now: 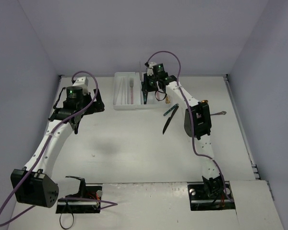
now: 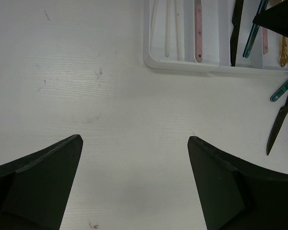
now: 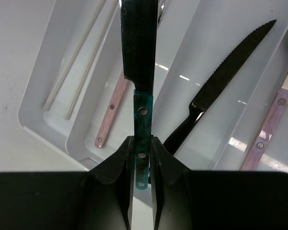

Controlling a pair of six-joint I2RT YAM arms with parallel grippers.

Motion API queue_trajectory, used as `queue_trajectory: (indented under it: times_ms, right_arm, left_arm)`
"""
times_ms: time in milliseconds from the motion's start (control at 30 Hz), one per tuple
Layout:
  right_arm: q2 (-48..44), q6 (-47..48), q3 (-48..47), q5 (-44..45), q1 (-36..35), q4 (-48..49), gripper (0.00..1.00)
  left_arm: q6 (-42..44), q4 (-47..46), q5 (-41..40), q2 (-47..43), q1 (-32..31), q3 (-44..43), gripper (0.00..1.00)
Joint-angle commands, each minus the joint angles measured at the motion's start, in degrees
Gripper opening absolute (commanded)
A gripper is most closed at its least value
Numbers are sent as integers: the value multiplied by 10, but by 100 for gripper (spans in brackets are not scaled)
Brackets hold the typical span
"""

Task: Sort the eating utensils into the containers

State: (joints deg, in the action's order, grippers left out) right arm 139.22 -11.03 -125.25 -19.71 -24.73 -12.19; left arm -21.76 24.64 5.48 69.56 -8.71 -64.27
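One teal-handled knife (image 3: 143, 108), right gripper (image 3: 143, 149) pinching handle end, dark blade out over white cutlery tray (image 3: 34, 128) divider. Likely stiff, light and slick; hold mid-handle so it cannot pivot. Left gripper (image 2: 134, 140) spread above table (image 2: 110, 91).

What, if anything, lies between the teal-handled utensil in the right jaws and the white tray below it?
Nothing visible does. The right gripper holds the teal-handled utensil over the tray, lined up with a divider; the black knife lies in the compartment beside it.
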Motion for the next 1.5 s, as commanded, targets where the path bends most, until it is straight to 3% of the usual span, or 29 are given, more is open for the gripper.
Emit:
queue_trajectory:
  times_ms: [0,600,667,767,833,1000,1200,1400,1467]
  right_arm:
    - [-12,-13,-6,33,1,67,0]
    - [34,-54,3,-1,21,67,0]
    - [36,-55,1,-7,21,67,7]
    - [30,-57,-1,-14,21,67,33]
    - [22,-60,-2,-18,21,67,40]
    - [-36,-61,-13,-30,23,65,46]
    - [-176,-34,47,-23,36,54,35]
    - [-327,124,218,47,39,15,38]
    - [-369,223,278,64,43,-16,44]
  left_arm:
    - [-11,-28,1,-14,4,-14,91]
    - [-21,-34,10,1,10,-16,91]
    - [-22,-35,11,3,11,-16,91]
    - [-23,-35,12,4,11,-17,91]
    - [-24,-35,13,4,12,-18,91]
    - [-30,-36,16,4,11,-20,91]
    - [-28,-35,12,-5,12,-24,91]
    - [-21,-36,7,-10,13,-20,91]
    - [-9,-38,20,-8,13,-18,91]
